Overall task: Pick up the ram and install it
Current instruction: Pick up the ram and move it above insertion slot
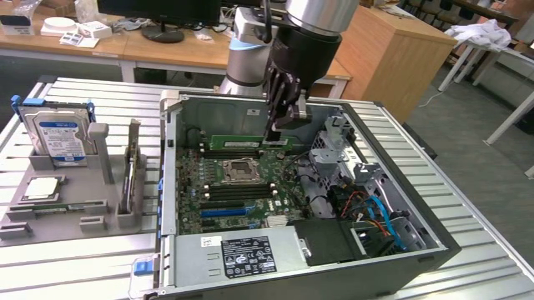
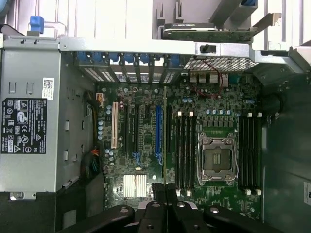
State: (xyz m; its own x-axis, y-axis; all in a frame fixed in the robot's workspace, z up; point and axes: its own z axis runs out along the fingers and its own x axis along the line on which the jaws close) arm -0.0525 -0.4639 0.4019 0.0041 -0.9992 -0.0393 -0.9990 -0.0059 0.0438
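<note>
Standing by the slatted metal counter [image 1: 75, 269], I see the arm reaching down into the open computer case [image 1: 225, 115] in the middle of the exterior view. The gripper [image 1: 276, 135] is clenched on the ram [image 1: 246, 142]. It pinches the green stick by its upper edge toward one end, so the stick hangs level with its long side running along the memory slots just beyond the processor socket [image 1: 240, 169]. I cannot tell whether its lower edge touches a slot or hangs just above. From the wrist, the ram [image 2: 165, 141] shows edge-on as a thin line running out from between the shut gripper [image 2: 165, 191], over the board between a blue slot [image 2: 158, 136] and a bank of black memory slots [image 2: 184, 145]. To my eye the stick is light and stiff but thin, and easily damaged. It looks likely to crack under a twist rather than bend. The bare top edge and short ends seem the safe places to grip, keeping off the chips and the contact edge underneath. Held off-centre as it is, the far end could tip. On the exterior view's left, a grey holder [image 1: 100, 147] carries the hard drive [image 1: 57, 134] and the square processor chip [image 1: 42, 187].
</note>
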